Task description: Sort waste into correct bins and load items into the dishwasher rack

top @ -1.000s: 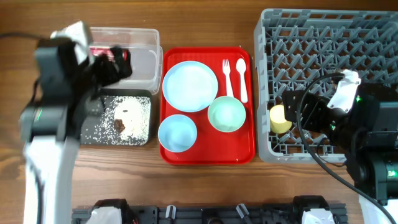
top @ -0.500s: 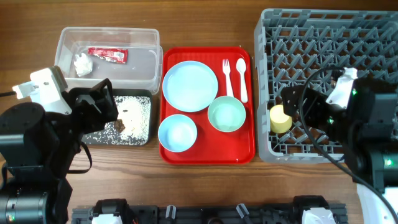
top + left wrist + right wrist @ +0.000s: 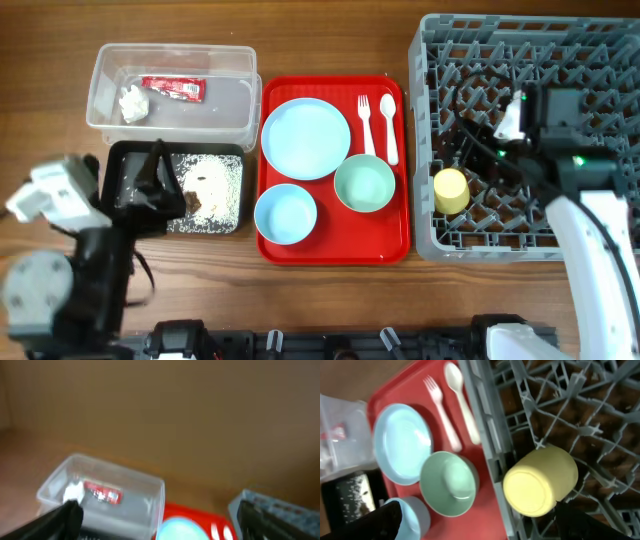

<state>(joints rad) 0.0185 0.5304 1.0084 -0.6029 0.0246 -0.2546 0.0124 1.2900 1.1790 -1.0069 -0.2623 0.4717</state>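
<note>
red snack wrapper (image 3: 172, 88) and crumpled white tissue (image 3: 131, 102) now lie inside the clear plastic rectangular tub (image 3: 235, 100), where a second ago the left arm hung over that tub and hid them. since then the left fingers (image 3: 157, 515) have drawn back toward the near edge of the wooden worktop (image 3: 330, 290); we see them spread wide with nothing between. white rice and brown bits (image 3: 205, 188) sit in the shallow black tub (image 3: 125, 165).

on the other side, the right fingers (image 3: 480, 522) have come down nearer the small yellow cup (image 3: 451, 190), which seems to stand upside down at the left edge of the large grey lattice dishwasher rack (image 3: 530, 60); they too stand open and empty.

we judge the waste sorted and the cup loaded. what remains is on the flat red tray (image 3: 335, 250): the pale blue plate (image 3: 305, 138), pale blue bowl (image 3: 285, 213), mint green bowl (image 3: 364, 183), white plastic fork (image 3: 366, 125) and white plastic spoon (image 3: 388, 128), none yet in the rack. either arm is free to take one next.
</note>
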